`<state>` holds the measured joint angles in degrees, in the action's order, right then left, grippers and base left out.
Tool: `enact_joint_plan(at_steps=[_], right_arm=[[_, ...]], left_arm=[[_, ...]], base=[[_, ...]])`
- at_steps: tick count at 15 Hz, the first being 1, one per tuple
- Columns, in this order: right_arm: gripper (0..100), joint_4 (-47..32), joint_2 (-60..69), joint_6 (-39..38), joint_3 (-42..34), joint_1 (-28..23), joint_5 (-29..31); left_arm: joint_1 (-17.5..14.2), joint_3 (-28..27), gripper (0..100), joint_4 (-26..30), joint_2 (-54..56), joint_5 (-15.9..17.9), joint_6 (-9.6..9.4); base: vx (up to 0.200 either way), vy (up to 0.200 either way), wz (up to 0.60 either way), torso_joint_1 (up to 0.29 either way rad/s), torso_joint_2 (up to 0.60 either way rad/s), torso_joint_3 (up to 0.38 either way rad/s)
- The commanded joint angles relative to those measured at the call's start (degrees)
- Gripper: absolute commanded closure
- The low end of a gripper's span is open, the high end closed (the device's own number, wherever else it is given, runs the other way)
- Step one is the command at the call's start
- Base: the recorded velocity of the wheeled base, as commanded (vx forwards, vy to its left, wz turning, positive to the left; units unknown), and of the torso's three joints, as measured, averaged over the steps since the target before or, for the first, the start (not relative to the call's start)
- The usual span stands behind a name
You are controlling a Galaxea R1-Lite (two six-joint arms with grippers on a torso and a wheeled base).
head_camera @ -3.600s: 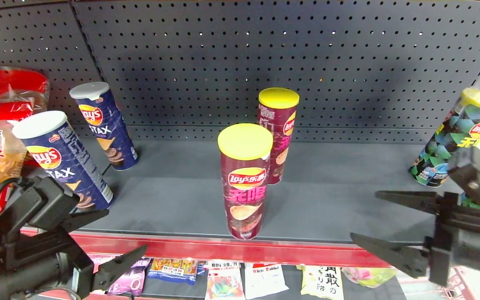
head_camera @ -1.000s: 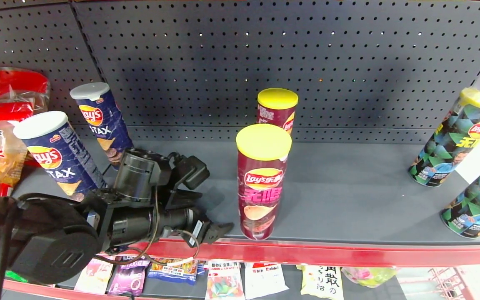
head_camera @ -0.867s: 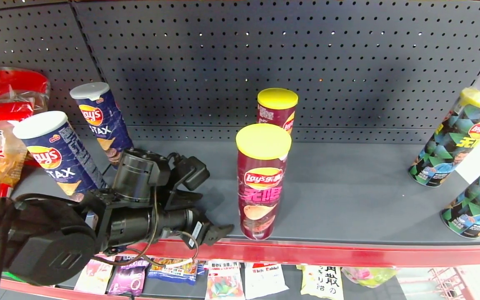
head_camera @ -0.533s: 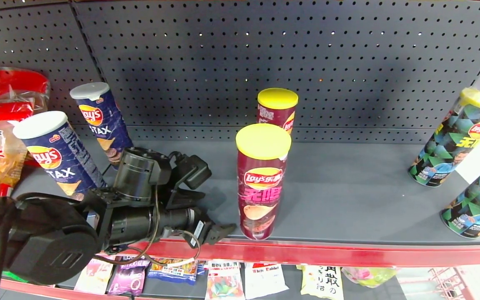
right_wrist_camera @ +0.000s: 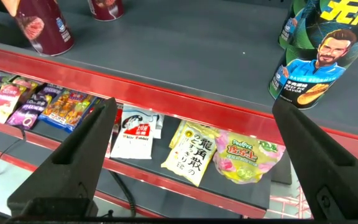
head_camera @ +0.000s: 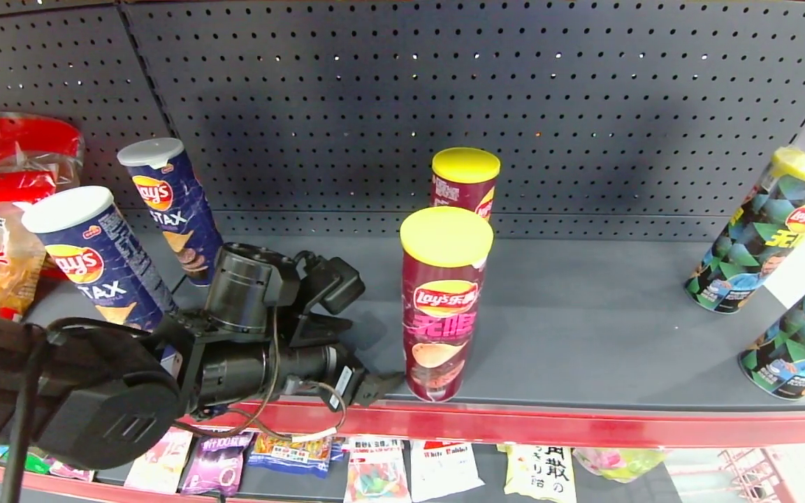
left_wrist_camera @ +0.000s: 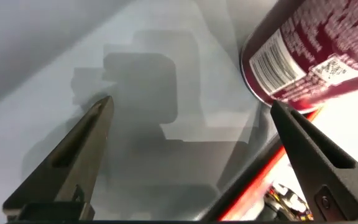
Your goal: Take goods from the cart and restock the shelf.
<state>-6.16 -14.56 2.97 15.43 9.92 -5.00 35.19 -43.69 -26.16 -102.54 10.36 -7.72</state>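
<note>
Apparently tidying placed stock: left end effector [left_wrist_camera: 191, 103], spread wide, beside maroon chip canister [head_camera: 442, 307]; next, likely a gentle nudge.

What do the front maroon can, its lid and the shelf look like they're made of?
The can is likely a paperboard tube under a glossy printed wrap, since the label shows a slight sheen. Its lid seems to be matte yellow plastic with a moulded rim. The shelf looks like matte grey painted sheet metal, with a glossier red front lip.
</note>
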Motion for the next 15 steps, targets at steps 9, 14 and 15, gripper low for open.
enact_joint_plan(at_steps=[9,14,15], right_arm=[[0,-0.17,0.93,0.01,-0.32,0.01,0.08],[0,-6.85,6.38,0.54,-2.69,0.01,0.16],[0,-8.61,6.82,0.63,-2.07,-0.17,0.16]], left_arm=[[0.05,-0.25,0,-0.03,1.46,-1.13,0.42],[-8.04,16.80,0,0.94,28.27,-3.77,1.56],[-9.53,19.43,0,1.82,33.10,-5.62,1.83]], base=[[0.000,0.000,0.00,0.000,0.00,0.000],[0.000,0.000,0.00,0.000,0.00,0.000],[0.000,0.000,0.00,0.000,0.00,0.000]])
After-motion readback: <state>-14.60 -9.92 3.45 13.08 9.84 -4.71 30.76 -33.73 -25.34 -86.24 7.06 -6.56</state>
